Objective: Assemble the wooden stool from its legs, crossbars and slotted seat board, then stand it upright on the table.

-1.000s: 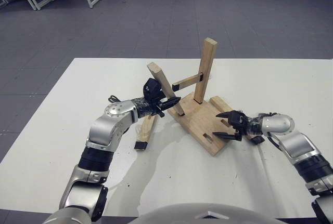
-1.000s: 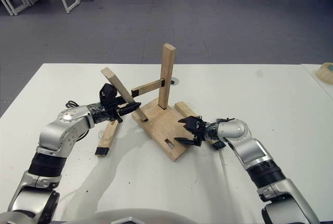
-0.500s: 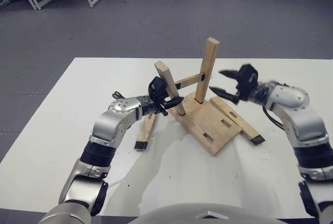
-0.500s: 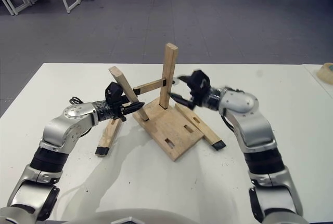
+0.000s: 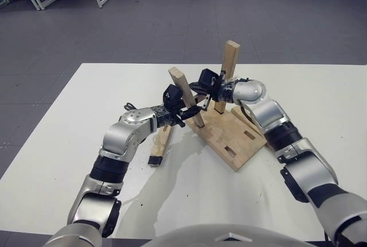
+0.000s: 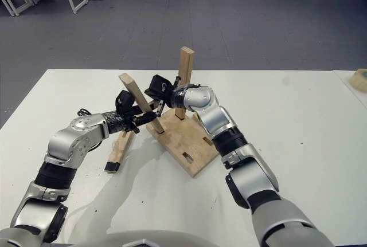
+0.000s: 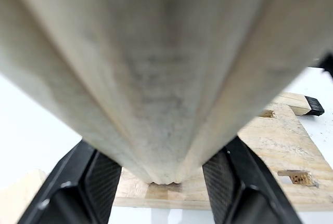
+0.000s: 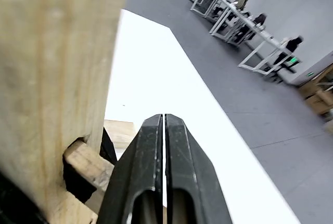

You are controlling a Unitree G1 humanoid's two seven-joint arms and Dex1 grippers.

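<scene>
Pinching the tilted leg [image 5: 182,86], left pincer [image 5: 187,111] faces right pincer [image 8: 163,125], pressed together by the crossbar [image 8: 86,162] before the upright leg [image 5: 230,63].

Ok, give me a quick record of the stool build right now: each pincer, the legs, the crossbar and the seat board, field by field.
left pincer: shut on the tilted leg
right pincer: shut, holding nothing, beside the crossbar
upright leg: standing on the seat board
crossbar: runs between the two raised legs
seat board: flat on the table, two slots open
loose leg: lying on the table, left of the board
stage: stool not yet assembled
</scene>
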